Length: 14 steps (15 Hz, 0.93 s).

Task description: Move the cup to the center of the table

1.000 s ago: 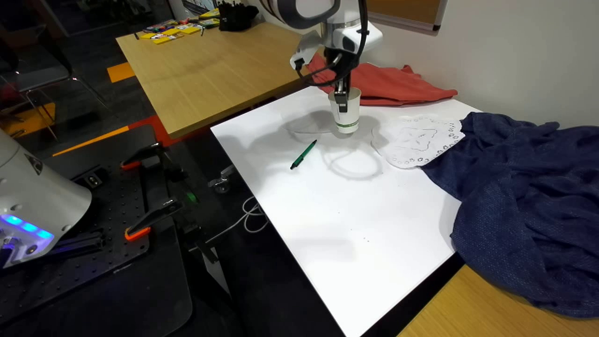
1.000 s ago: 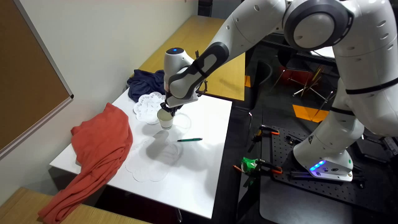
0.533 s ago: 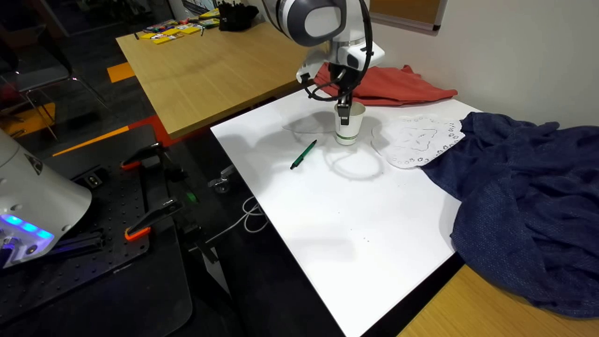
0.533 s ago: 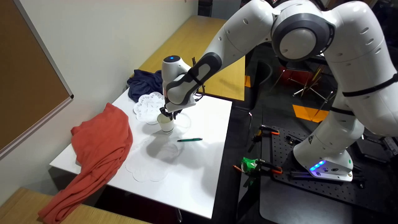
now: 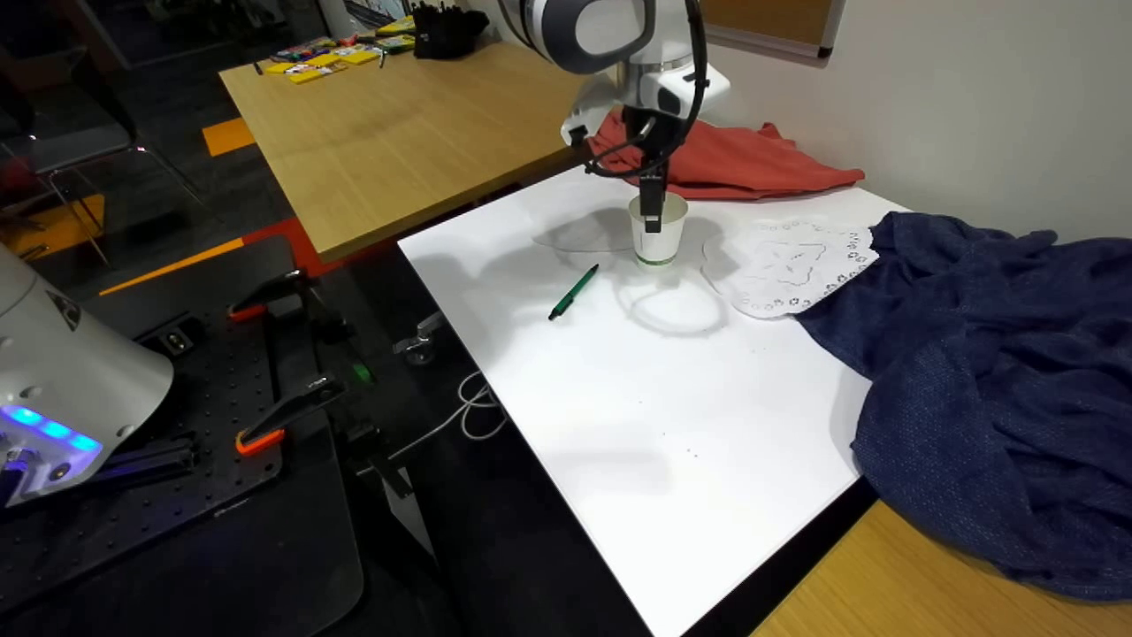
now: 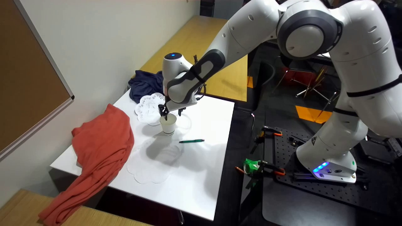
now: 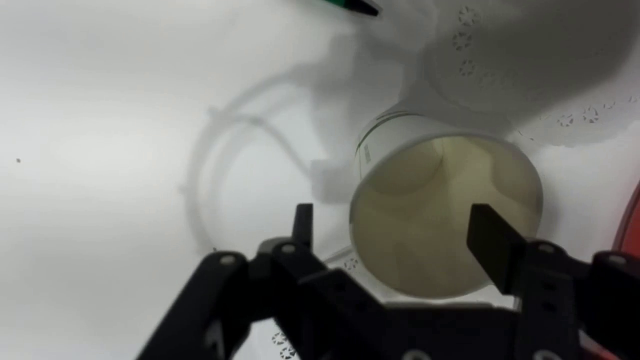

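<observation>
Cup (image 7: 440, 215) stands upright by the downward-pointing end effector (image 7: 392, 220), 2 fingers (image 7: 302, 225) parted.

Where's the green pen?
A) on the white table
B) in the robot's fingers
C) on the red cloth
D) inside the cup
A: in both exterior views the pen lies flat on the white table, apart from the cup.
</observation>
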Available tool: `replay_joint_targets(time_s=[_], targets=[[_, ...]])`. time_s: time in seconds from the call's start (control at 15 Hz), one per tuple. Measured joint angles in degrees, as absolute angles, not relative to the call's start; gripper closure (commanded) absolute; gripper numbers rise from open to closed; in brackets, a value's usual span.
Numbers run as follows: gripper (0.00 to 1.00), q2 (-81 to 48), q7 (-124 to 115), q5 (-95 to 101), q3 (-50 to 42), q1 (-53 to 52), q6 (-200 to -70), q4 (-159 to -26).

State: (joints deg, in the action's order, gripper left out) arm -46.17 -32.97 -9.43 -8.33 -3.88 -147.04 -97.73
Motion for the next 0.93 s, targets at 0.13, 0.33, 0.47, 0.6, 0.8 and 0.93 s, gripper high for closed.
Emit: replay_joint_targets(time_s=[0.13, 0.33, 0.47, 0.6, 0.8, 0.93], targets=[[0.0, -43.9, -32.93, -9.34, -8.33, -4.19, -147.03, -99.69], [0.0, -38.83, -32.85, -9.19, -8.34, -4.79, -147.03, -104.45], [0.0, -34.95, -32.75, -8.96, -8.33, -5.14, -147.03, -108.11], [0.0, -31.5, -32.4, -8.84, -8.22, -5.3, -147.03, -111.34], [0.0, -27.57, -30.69, -8.83, -7.9, -5.3, -147.03, -115.12], [0.0, -26.47, -30.61, -8.83, -7.81, -5.3, -147.03, -116.29]])
